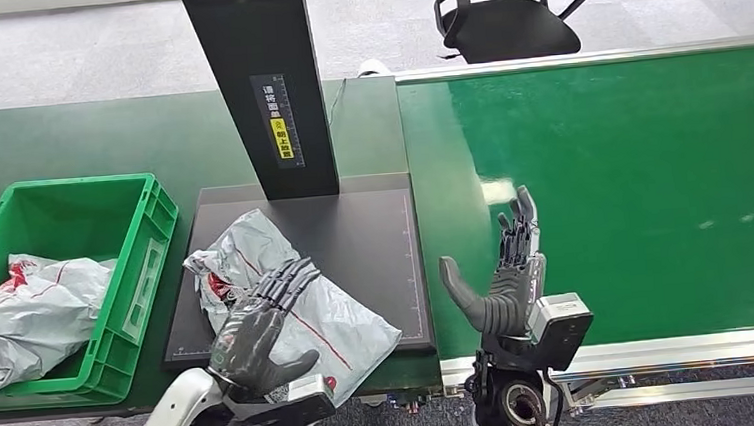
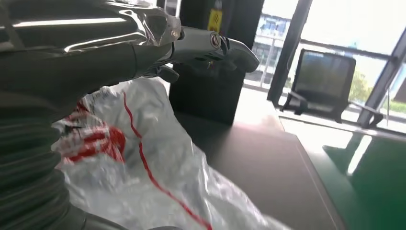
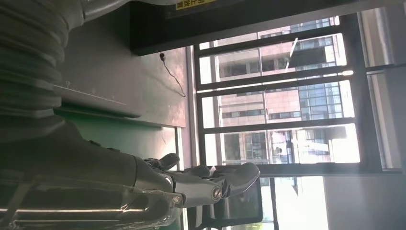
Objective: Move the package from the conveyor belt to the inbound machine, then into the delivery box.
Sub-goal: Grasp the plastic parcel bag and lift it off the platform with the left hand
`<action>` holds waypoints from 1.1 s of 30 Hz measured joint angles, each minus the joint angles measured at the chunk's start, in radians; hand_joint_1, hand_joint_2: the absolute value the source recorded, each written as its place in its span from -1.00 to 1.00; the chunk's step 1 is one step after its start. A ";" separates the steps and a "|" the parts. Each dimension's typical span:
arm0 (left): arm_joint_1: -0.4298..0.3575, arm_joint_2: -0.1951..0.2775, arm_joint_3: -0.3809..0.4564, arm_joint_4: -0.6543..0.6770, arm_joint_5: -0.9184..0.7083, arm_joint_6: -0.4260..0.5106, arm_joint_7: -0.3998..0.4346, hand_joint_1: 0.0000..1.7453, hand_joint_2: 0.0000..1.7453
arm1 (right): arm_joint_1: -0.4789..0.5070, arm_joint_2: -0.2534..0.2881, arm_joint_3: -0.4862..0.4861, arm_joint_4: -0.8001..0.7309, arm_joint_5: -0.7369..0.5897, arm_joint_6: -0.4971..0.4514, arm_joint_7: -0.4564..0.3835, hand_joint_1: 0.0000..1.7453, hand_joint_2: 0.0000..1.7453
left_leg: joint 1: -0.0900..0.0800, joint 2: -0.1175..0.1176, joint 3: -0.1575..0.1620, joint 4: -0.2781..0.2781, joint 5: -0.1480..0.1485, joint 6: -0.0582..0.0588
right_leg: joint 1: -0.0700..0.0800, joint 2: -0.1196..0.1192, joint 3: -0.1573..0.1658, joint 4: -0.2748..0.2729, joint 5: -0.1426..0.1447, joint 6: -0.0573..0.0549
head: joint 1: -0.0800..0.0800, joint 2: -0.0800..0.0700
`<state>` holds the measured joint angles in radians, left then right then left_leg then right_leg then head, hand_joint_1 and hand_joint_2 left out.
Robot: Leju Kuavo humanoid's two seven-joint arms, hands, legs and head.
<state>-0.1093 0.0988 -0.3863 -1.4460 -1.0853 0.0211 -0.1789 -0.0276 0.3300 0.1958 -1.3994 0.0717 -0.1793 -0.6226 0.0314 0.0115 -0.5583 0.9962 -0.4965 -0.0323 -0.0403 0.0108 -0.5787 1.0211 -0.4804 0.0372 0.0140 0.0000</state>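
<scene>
At far left the green delivery box (image 1: 133,252) sits on the dark table, a grey bag (image 1: 29,312) with red print already inside it; just right of it the grey package (image 1: 304,303) lies flat on the black platform of the inbound machine (image 1: 375,238), its long axis running diagonally from the far-left corner toward the near-right edge, which it overhangs; the left hand (image 1: 256,332) is just above it, fingers spread flat, clamping nothing; the left wrist view adds the package's (image 2: 143,177) crumpled film and red stripe close under the hand (image 2: 143,43); further right the right hand (image 1: 503,279) stands upright over the conveyor belt (image 1: 632,185), fingers apart, empty; the right wrist view shows the hand (image 3: 191,184) against windows
</scene>
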 joint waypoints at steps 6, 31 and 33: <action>-0.040 -0.025 -0.036 0.133 -0.002 -0.035 0.006 -1.00 1.00 | -0.014 0.002 0.008 0.019 0.000 0.006 0.004 -1.00 1.00 | 0.000 0.000 0.000 0.000 0.000 0.000 | 0.000 0.000 0.000 0.000 0.000 0.000 | 0.000 0.000; -0.137 -0.034 -0.089 0.361 -0.074 -0.014 0.047 0.95 1.00 | -0.016 0.002 0.033 0.039 -0.018 0.037 0.022 -1.00 1.00 | 0.000 0.000 0.006 0.000 0.001 0.000 | 0.000 0.000 0.006 0.000 0.001 0.000 | 0.000 0.000; -0.136 -0.035 -0.091 0.363 -0.078 0.007 0.050 0.99 1.00 | -0.015 0.002 0.033 0.039 -0.020 0.041 0.023 -1.00 1.00 | 0.000 0.000 0.006 0.000 0.001 0.000 | 0.000 0.000 0.006 0.000 0.001 -0.001 | 0.000 0.000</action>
<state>-0.2453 0.0637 -0.4771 -1.0826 -1.1637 0.0277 -0.1287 -0.0425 0.3323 0.2292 -1.3602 0.0520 -0.1381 -0.5997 0.0314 0.0111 -0.5527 0.9961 -0.4952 -0.0322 -0.0403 0.0106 -0.5730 1.0211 -0.4794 0.0366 0.0138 0.0000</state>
